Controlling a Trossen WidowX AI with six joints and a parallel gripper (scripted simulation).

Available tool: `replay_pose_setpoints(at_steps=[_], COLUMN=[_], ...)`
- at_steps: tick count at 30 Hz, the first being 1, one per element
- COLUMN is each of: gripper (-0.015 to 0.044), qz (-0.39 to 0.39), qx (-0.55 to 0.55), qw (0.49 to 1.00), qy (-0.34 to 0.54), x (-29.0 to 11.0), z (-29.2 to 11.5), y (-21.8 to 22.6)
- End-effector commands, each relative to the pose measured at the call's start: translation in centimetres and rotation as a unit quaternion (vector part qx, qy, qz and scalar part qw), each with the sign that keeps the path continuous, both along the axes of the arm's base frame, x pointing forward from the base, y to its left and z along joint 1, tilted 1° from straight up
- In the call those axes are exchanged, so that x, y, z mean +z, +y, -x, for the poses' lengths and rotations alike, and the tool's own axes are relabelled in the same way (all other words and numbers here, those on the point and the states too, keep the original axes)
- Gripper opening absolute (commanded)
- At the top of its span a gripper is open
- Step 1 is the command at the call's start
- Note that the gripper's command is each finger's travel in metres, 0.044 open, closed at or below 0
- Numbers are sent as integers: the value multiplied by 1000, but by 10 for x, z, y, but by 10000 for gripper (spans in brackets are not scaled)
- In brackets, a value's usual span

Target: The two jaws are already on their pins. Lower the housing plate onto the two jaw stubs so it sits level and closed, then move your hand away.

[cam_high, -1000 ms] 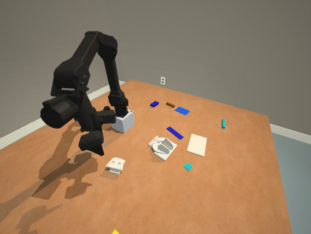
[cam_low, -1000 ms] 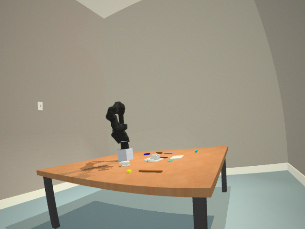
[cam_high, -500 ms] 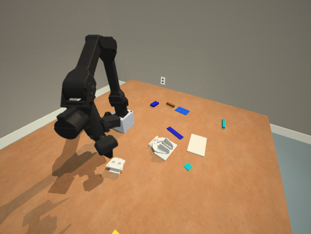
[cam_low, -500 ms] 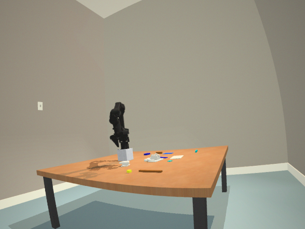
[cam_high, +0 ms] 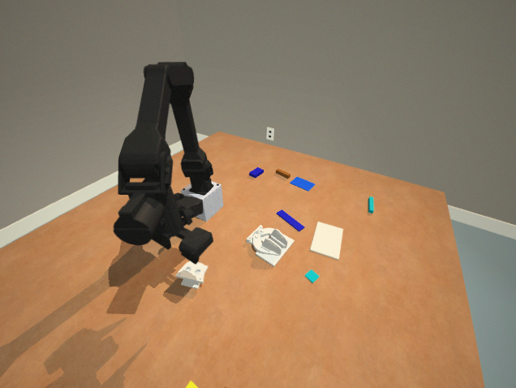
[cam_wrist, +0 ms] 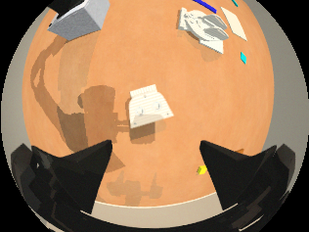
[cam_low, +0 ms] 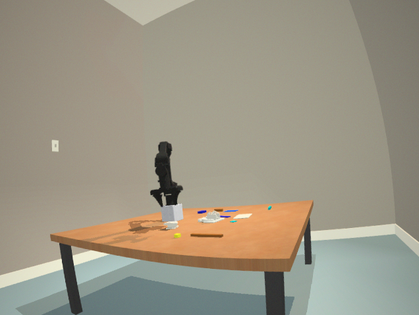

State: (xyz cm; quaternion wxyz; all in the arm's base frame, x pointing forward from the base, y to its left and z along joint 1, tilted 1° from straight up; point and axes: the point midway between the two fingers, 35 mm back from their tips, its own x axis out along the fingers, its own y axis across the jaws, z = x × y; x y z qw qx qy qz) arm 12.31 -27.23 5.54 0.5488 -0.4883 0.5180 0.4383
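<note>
The white housing plate lies on the table, apart from the base, with two holes in its broad face and a narrower ribbed block below it. The white base stands on the table with the two jaws side by side on top. The jaw stubs are too small to make out. My gripper is wide open and empty. It is above the table near the housing plate, which shows beyond the fingertips in the wrist view.
The arm's pale mount box stands close behind the gripper. A cream slab, a dark blue bar and a cyan tile lie around the base. A yellow block and a brown bar lie toward the table's front edge.
</note>
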Motion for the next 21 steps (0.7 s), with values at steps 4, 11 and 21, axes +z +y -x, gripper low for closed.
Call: replay_pose_setpoints(at_steps=[4,11,21], gripper=[440,440,440], qz=[0,-1,-1], qx=[84,146,146], qw=[996,988,988], qy=[25,42,42], x=[-14,-24,-62], z=[-2,-3,-3], y=[5,8,8])
